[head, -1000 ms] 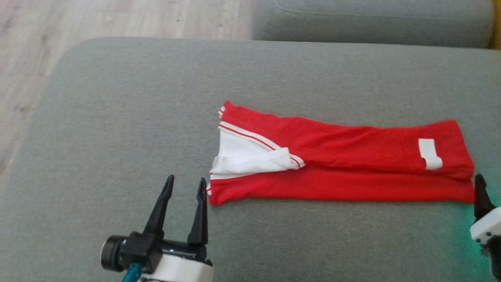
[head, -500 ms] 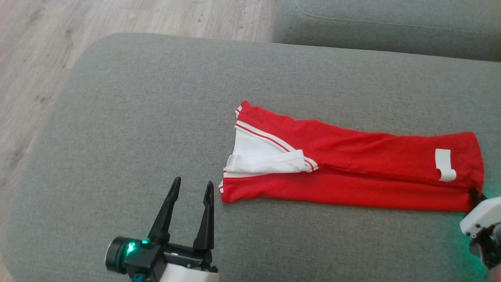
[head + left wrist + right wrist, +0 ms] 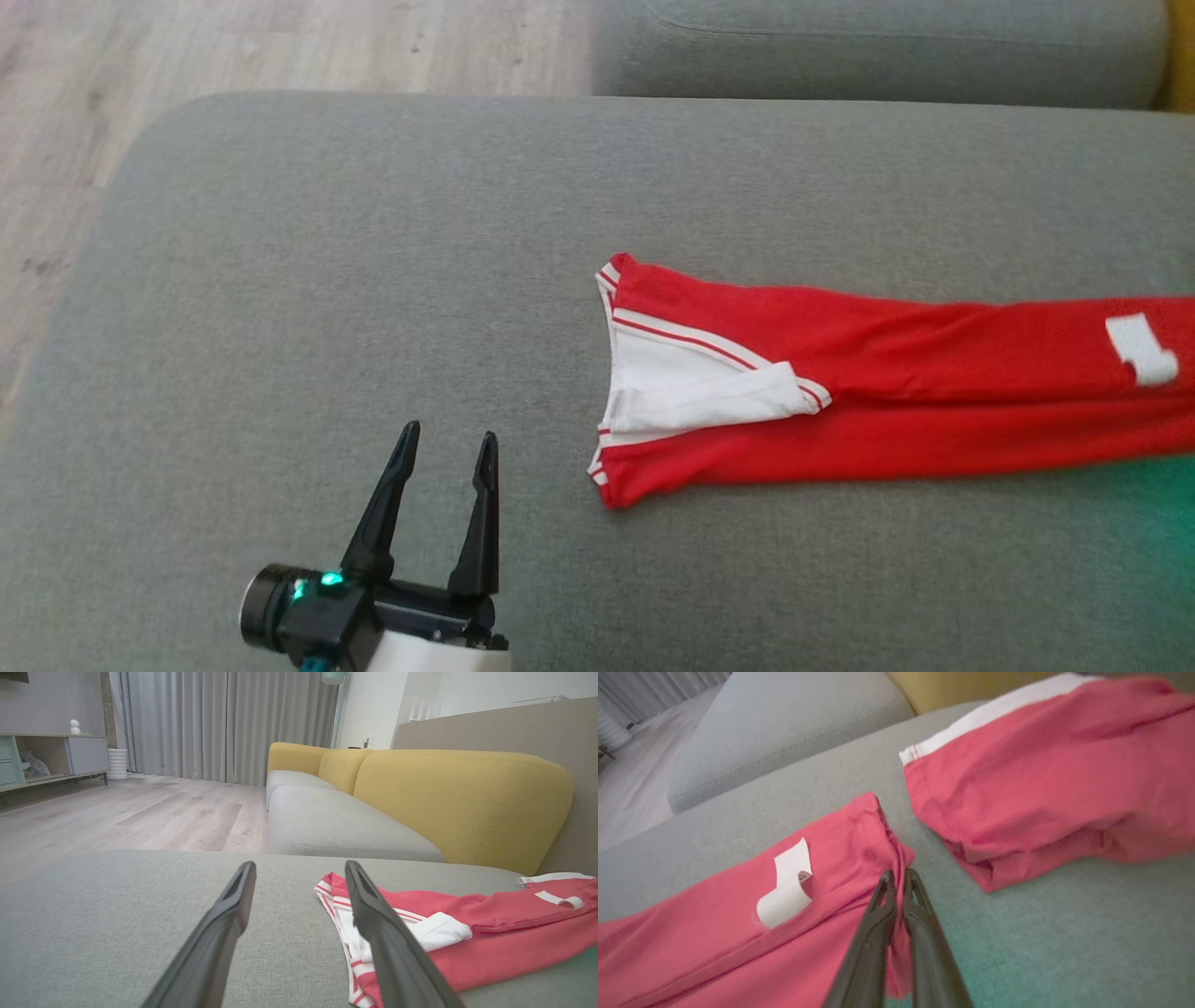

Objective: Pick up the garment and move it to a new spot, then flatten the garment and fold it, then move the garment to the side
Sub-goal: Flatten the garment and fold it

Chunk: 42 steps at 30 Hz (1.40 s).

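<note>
The garment [image 3: 887,392] is a red piece with white trim and a white label [image 3: 1139,347], folded into a long strip on the grey sofa cushion [image 3: 327,280]; its right end runs past the edge of the head view. My left gripper [image 3: 448,432] stands open just left of its trimmed end, touching nothing. From the left wrist, the garment [image 3: 490,933] lies to the right of the left gripper [image 3: 300,864]. My right gripper [image 3: 899,872] is shut on the edge of the garment [image 3: 738,924] near the label [image 3: 787,886].
A second red garment [image 3: 1055,765] with a white band lies close beyond my right gripper. Another grey cushion [image 3: 868,47] and a yellow backrest [image 3: 458,798] stand behind. Wood floor [image 3: 280,47] lies past the cushion's rounded left and far edges.
My right gripper has shut on the garment's right end and gone out of the head view. The garment has slid to the right across the cushion. My left gripper has stayed open in place.
</note>
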Motion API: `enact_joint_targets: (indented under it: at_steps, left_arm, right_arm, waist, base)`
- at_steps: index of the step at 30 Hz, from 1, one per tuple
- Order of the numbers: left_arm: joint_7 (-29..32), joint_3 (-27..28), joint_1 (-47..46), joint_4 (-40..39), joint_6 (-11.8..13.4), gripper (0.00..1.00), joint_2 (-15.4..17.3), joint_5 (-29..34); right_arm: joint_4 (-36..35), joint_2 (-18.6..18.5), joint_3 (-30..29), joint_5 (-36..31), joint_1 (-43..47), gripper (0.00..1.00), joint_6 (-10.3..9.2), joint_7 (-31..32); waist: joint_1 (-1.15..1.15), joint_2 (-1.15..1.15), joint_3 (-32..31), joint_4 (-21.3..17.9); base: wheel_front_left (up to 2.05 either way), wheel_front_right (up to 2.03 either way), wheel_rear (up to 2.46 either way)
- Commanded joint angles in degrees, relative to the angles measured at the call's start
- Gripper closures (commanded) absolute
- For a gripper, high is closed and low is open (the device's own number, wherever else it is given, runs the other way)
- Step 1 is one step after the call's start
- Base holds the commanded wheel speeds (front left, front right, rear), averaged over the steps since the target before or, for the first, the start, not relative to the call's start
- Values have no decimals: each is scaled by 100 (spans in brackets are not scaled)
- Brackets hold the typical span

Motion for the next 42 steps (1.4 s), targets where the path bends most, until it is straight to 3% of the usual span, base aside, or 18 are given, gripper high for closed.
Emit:
enact_joint_targets:
  at_steps: [1, 3, 5, 9, 15, 24, 35, 36, 37, 42]
  left_arm:
    - [-53, 240, -88, -170, -37, 0, -62, 93]
    - [-53, 282, -87, -146, -94, 0, -91, 126]
    - [-53, 335, -81, -107, -162, 0, -129, 167]
    - [-53, 375, -62, -53, -239, 0, -168, 201]
    - [-53, 394, -81, 40, -368, 0, -202, 223]
    - [-53, 398, -53, 150, -446, 0, -224, 236]
    - [-53, 403, -116, 156, -433, 0, -232, 184]
    - [-53, 398, -125, 153, -422, 0, -232, 172]
    - [-53, 388, -133, 152, -412, 0, -232, 163]
    - [-53, 399, -127, 103, -312, 0, -233, 133]
  right_arm:
    - [-361, -244, 147, 115, -18, 100, 37, -32]
    - [-807, -296, 291, 363, -6, 100, 37, 10]
    - [-1721, -273, 618, 787, 59, 100, 37, 95]
    - [-2939, -175, 1081, 945, 165, 100, 37, 180]
    - [-3893, 355, 1856, 798, 102, 100, 37, 414]
    - [-3903, 1100, 3032, 712, -5, 100, 37, 507]
    - [-2645, 1746, 4249, 639, -173, 100, 37, 219]
    - [-2507, 1792, 4289, 621, -189, 15, 37, 135]
    - [-2400, 1837, 4314, 593, -207, 0, 37, 9]
    - [-2359, 1986, 4380, 761, -192, 0, 37, -953]
  waist:
    - [0, 0, 15, -60]
    - [0, 0, 18, -100]
    - [0, 0, -2, -143]
    - [0, 0, -43, -134]
    - [0, 0, -98, 102]
    - [0, 0, -92, 486]
    - [0, 0, -16, 619]
    - [0, 0, -15, 614]
    - [0, 0, -15, 611]
    - [0, 0, -94, 532]
  base:
    - [0, 0, 0]
    - [0, 0, 0]
    - [0, 0, 0]
    - [0, 0, 0]
    - [0, 0, 0]
    - [0, 0, 0]
    - [0, 0, 0]
    - [0, 0, 0]
    - [0, 0, 0]
    - [0, 0, 0]
